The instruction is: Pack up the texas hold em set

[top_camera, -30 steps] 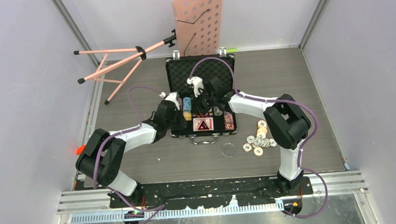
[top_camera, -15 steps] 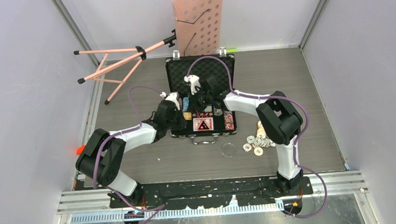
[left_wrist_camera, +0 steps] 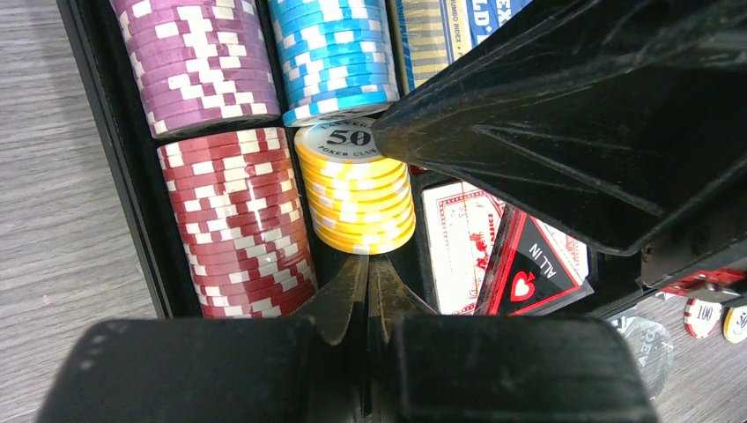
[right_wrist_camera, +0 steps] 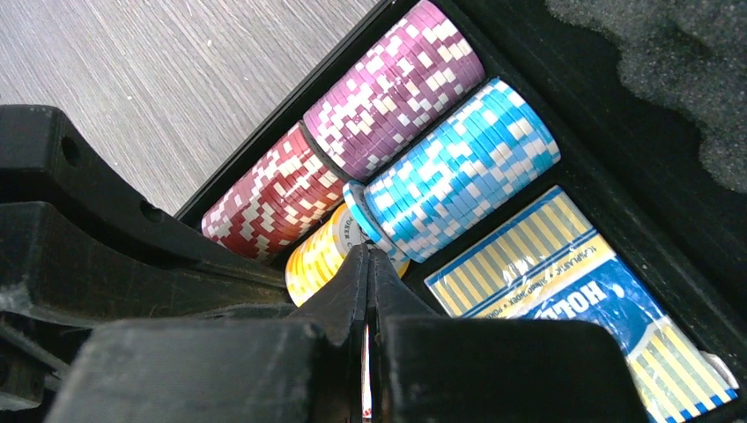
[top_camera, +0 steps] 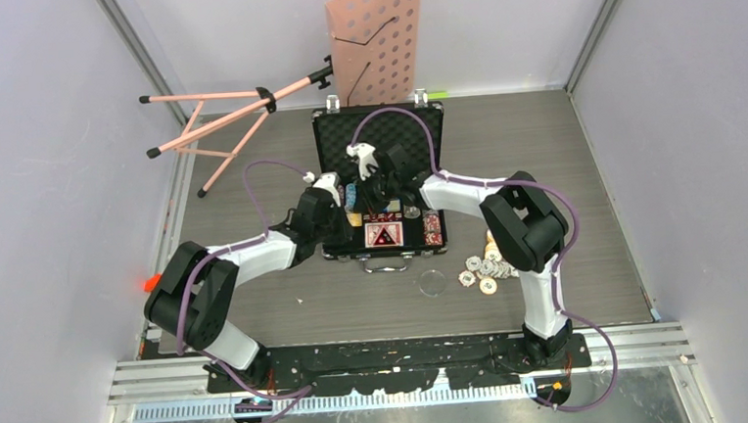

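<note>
The open black case (top_camera: 331,136) sits mid-table (top_camera: 583,159), its slots holding rows of purple, blue (left_wrist_camera: 330,53) and red chips (left_wrist_camera: 242,220), with a short stack of yellow chips (left_wrist_camera: 357,189) lying crooked below the blue row. Both arms reach into the case: the left gripper (left_wrist_camera: 367,264) and the right gripper (right_wrist_camera: 367,256) are each closed, with nothing seen held, tips at the yellow stack. Straightening it likely calls for slow, level nudges from both ends, so no chip tips out. Loose chips (top_camera: 481,269) lie right of the case.
</note>
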